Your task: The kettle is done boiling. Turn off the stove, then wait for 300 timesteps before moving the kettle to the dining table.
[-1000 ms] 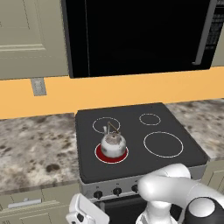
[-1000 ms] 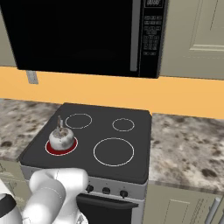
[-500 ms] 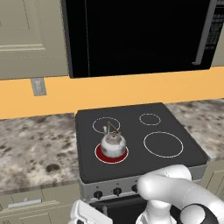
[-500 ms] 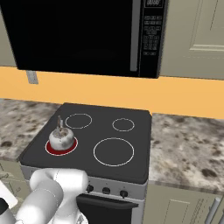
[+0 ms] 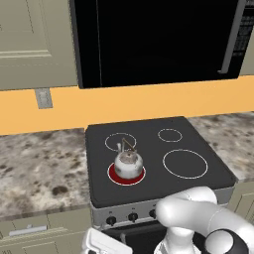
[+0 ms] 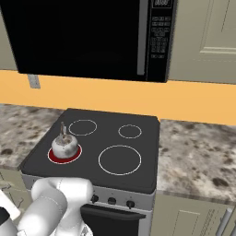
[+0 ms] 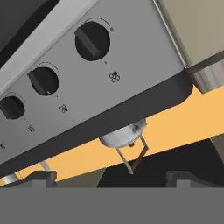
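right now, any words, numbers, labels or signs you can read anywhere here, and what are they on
No text reads as words or numbers.
Stove front panel: a small four-dot burner symbol beside each black knob, plus a thin arc mark around the knob; no lettering.
Microwave control panel: rows of small light marks and a display at the top, too small and blurred to read.
Kettle: no label visible.
Wall outlet plate: blank.

In the left base view the robot's white arm is covering the right part of the knob row on the stove [image 5: 149, 163], and the pincer [image 5: 101, 244] is running off the bottom edge there. In the hand view the stove's edge is hiding the lower part of the kettle [image 7: 122, 136], and the small marks beside each knob [image 7: 92, 41] are staying too tiny to read.
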Available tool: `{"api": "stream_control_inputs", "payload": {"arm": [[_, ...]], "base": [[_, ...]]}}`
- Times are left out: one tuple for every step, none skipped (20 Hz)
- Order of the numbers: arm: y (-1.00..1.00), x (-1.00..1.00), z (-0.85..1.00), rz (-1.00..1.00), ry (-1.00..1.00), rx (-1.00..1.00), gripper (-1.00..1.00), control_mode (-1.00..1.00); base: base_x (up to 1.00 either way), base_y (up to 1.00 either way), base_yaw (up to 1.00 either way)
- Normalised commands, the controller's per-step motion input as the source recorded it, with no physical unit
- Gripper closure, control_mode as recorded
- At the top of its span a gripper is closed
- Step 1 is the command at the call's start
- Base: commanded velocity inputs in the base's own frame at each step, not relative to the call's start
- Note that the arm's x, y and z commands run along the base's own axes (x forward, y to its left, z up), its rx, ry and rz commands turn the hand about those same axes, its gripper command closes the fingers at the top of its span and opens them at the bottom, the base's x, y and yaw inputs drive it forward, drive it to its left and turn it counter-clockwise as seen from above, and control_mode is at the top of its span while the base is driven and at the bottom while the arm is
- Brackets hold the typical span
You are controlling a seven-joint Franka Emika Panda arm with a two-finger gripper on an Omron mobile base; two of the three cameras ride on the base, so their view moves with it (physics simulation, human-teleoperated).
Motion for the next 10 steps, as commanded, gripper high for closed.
{"api": "stream_control_inputs", "payload": {"arm": [[0.0,0.0,0.13,0.0,0.11,-0.17,-1.0,-1.0],[-0.03,0.0,0.22,0.0,0.14,-0.19,-1.0,-1.0],[-0.03,0.0,0.21,0.0,0.14,-0.19,-1.0,-1.0],[-0.08,0.0,0.18,0.0,0.15,-0.17,-1.0,-1.0],[-0.09,0.0,0.17,0.0,0.15,-0.17,-1.0,-1.0],[-0.14,0.0,0.11,0.0,0.16,-0.17,-1.0,-1.0],[-0.17,0.0,0.05,0.0,0.17,-0.17,-1.0,-1.0],[-0.22,0.0,0.02,0.0,0.17,-0.16,-1.0,-1.0],[-0.26,0.0,0.0,0.0,0.2,-0.17,-1.0,-1.0],[-0.29,0.0,0.0,0.0,0.21,-0.16,-1.0,-1.0]], "base": [[0.0,0.0,0.0],[0.0,0.0,0.0],[0.0,0.0,0.0],[0.0,0.0,0.0],[0.0,0.0,0.0],[0.0,0.0,0.0],[0.0,0.0,0.0],[0.0,0.0,0.0],[0.0,0.0,0.0],[0.0,0.0,0.0]]}}
